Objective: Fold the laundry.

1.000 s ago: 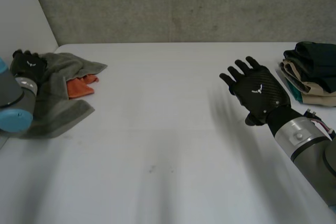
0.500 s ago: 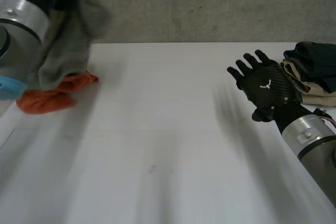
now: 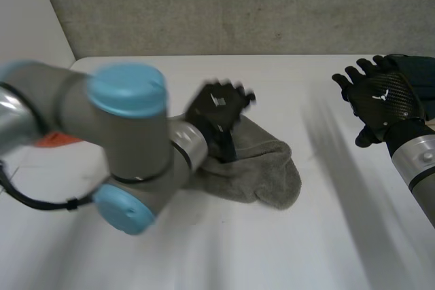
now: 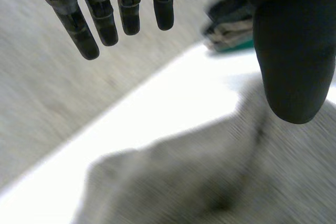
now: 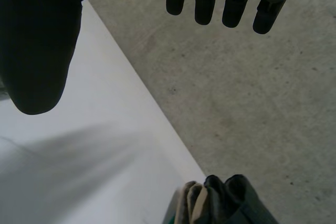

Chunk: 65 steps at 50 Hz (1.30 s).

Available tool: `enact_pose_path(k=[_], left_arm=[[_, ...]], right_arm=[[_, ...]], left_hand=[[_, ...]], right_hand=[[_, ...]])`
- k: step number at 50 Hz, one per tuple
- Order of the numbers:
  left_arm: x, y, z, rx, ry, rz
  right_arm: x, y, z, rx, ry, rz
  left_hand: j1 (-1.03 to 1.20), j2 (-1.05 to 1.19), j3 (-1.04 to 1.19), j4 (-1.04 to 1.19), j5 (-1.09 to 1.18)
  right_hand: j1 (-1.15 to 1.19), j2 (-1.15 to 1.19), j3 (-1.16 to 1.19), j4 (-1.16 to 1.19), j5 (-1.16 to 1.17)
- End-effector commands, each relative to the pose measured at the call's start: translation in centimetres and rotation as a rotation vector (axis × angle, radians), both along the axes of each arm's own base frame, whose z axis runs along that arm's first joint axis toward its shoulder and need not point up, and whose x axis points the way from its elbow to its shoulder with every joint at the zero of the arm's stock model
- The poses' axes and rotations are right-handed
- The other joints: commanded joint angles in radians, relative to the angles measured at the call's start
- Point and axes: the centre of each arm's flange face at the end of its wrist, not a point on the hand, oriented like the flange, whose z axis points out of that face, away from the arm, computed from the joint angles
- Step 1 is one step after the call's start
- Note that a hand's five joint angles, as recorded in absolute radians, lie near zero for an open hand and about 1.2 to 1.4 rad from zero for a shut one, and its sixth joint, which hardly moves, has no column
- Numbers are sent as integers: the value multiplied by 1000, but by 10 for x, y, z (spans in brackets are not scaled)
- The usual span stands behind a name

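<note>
A crumpled grey cloth (image 3: 262,171) lies in the middle of the white table (image 3: 285,249). My left hand (image 3: 216,106) hovers just above the cloth's far left edge, with its arm reaching in across the table. In the left wrist view the left hand (image 4: 126,9) has straight fingers spread from the thumb, and the grey cloth (image 4: 210,177) lies loose under the palm. My right hand (image 3: 384,96) is raised at the right, open and empty, next to the folded pile. Its straight fingers and thumb (image 5: 37,40) hold nothing.
A pile of folded clothes (image 3: 416,66) in dark, beige and green sits at the table's far right corner, also seen past both hands (image 4: 231,24) (image 5: 220,203). A bit of orange cloth (image 3: 54,141) peeks out behind my left arm. A grey wall stands behind the table.
My left arm swung from the far left to the middle with the grey cloth and let it go there. My right hand drew back to the right, towards the folded pile.
</note>
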Motion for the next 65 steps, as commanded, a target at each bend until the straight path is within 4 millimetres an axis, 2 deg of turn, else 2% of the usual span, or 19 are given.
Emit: enact_pose_path(k=[1, 3, 6, 14, 19, 22, 30, 39, 42, 44, 45, 48, 51, 52, 53, 56, 57, 61, 65], left_arm=[[42, 1, 69, -168, 127, 82], [49, 2, 69, -163, 119, 96], [64, 2, 50, -104, 67, 129], [93, 10, -18, 57, -102, 176], [96, 3, -60, 110, -172, 183], [96, -5, -76, 116, -203, 188], [92, -27, -98, 79, -229, 194], [87, -45, -119, 88, -261, 192], [84, -49, -123, 81, -269, 189], [83, -52, -122, 75, -265, 190], [82, -54, -120, 70, -259, 189], [79, -55, -116, 58, -251, 183], [75, -54, -94, 17, -216, 186], [74, -54, -80, -7, -195, 188], [76, -49, -47, -63, -145, 196], [77, -40, -1, -144, -50, 201], [79, -33, 28, -188, 22, 206], [88, -16, 84, -255, 179, 205], [98, 2, 119, -295, 271, 196]], right_arm=[[5, 5, 3, 105, -14, 23], [11, 9, 3, 175, -34, 44], [18, 11, 1, 265, -55, 59], [30, 11, -24, 522, -50, 81], [54, 21, -40, 567, -17, 176], [61, 20, -52, 578, -7, 194], [78, 23, -66, 500, -9, 234], [82, 20, -78, 458, -7, 210], [84, 18, -80, 441, -10, 208], [84, 17, -79, 431, -13, 205], [82, 15, -76, 420, -17, 198], [81, 13, -74, 412, -19, 188], [78, 11, -54, 358, -33, 167], [77, 11, -46, 338, -36, 164], [76, 13, -26, 283, -45, 160], [73, 16, 16, 154, -60, 166], [71, 17, 27, 120, -60, 165], [57, 15, 84, -56, -80, 130], [52, 19, 129, -168, -112, 125]], left_hand=[[0, 1, 5, 9, 16], [15, 16, 19, 24, 31], [138, 139, 142, 147, 154], [308, 309, 313, 317, 325], [350, 351, 354, 358, 366], [350, 351, 354, 358, 366], [379, 380, 384, 388, 395], [411, 412, 416, 420, 427], [692, 693, 697, 701, 708], [1017, 1018, 1022, 1026, 1033], [1123, 1124, 1128, 1132, 1139], [1124, 1125, 1129, 1133, 1140], [1124, 1125, 1129, 1133, 1140], [1124, 1125, 1129, 1133, 1140], [1124, 1125, 1129, 1133, 1140], [1124, 1125, 1129, 1133, 1140], [1124, 1125, 1129, 1133, 1140], [1124, 1125, 1129, 1133, 1140], [1124, 1125, 1129, 1133, 1140]], right_hand=[[-53, -41, -34, -34, -49], [-53, -41, -34, -34, -49], [-53, -41, -34, -34, -49], [-53, -41, -34, -34, -49], [232, 245, 252, 251, 236], [256, 269, 276, 275, 261], [280, 292, 300, 299, 284], [397, 409, 417, 416, 401], [719, 731, 739, 738, 723], [1024, 1036, 1044, 1043, 1028], [1167, 1179, 1187, 1186, 1171], [1168, 1181, 1188, 1187, 1173], [1168, 1181, 1188, 1187, 1173], [1168, 1181, 1188, 1187, 1173], [1168, 1181, 1188, 1187, 1173], [1168, 1181, 1188, 1187, 1173], [1168, 1181, 1188, 1187, 1173], [1168, 1181, 1188, 1187, 1173], [1168, 1181, 1188, 1187, 1173]])
